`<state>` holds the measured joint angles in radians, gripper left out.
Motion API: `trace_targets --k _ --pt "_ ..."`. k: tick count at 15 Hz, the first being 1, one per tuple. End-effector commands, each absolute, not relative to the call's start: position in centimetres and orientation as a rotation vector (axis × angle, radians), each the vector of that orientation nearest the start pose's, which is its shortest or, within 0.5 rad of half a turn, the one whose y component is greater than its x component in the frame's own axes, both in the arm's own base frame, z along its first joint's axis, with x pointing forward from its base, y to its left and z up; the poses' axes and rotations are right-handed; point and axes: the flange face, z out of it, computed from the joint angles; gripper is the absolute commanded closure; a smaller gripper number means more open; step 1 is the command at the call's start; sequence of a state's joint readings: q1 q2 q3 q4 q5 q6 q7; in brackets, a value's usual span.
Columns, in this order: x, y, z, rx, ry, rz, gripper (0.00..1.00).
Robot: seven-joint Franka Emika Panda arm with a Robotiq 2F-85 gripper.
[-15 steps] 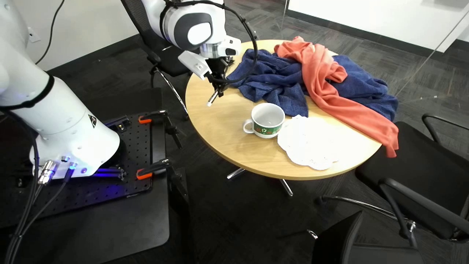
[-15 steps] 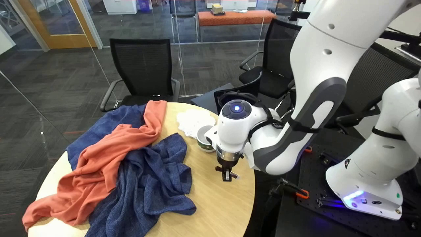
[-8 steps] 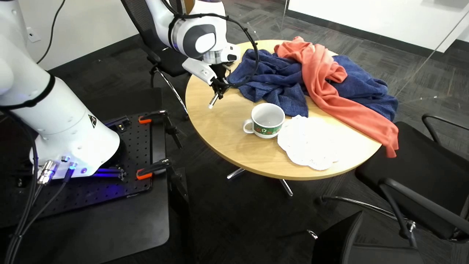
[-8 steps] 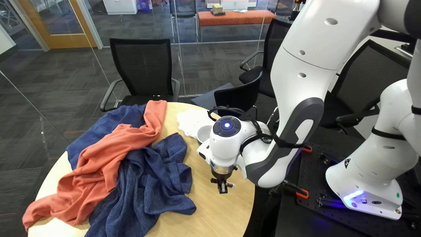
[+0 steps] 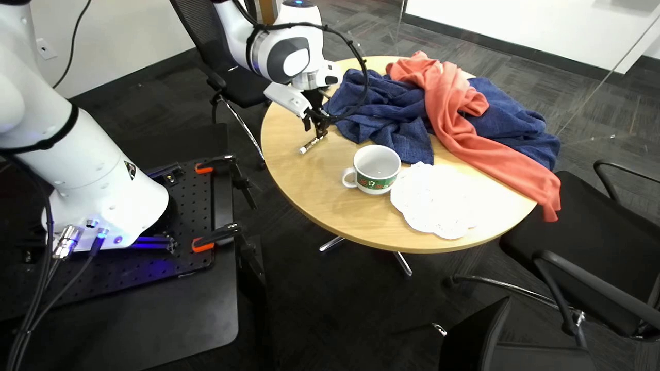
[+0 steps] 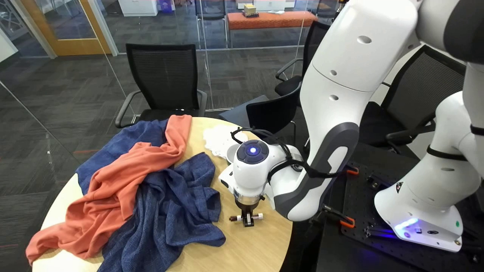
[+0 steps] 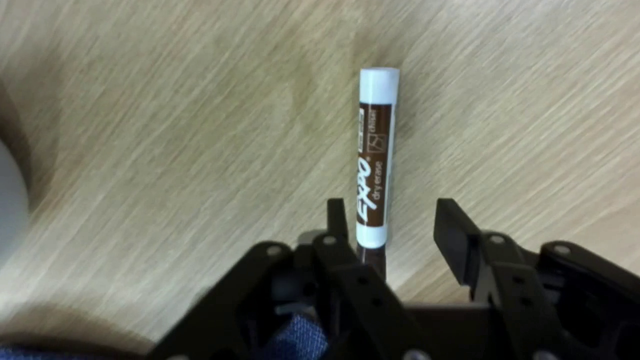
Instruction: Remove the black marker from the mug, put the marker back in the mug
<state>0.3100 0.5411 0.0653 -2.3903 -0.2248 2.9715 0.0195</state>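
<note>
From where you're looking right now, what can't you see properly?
One end of the marker: in the wrist view, the tool hides it.
Its writing: too small to read in both exterior views.
Much of the mug: in an exterior view, the arm hides it.
A pale round thing, maybe the mug: cut off by the wrist view's left edge.

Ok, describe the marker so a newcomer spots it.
Find the round wooden table, then the gripper low over it. Between its open jaws is the marker: a slim stick with a white end and dark label lettered EXPO, unlike the wide, handled mug.
</note>
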Motion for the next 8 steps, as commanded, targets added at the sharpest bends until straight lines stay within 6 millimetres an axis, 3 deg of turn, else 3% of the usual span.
trace_targets --k 1,4,8 --pt "45.1 19.6 10.9 -3.007 -0.892 -0.137 0.18" --pt "45.1 19.6 11.8 -3.0 -0.89 -0.15 0.0" --pt "45.3 19.5 12.5 -2.999 -0.89 -0.143 0.0"
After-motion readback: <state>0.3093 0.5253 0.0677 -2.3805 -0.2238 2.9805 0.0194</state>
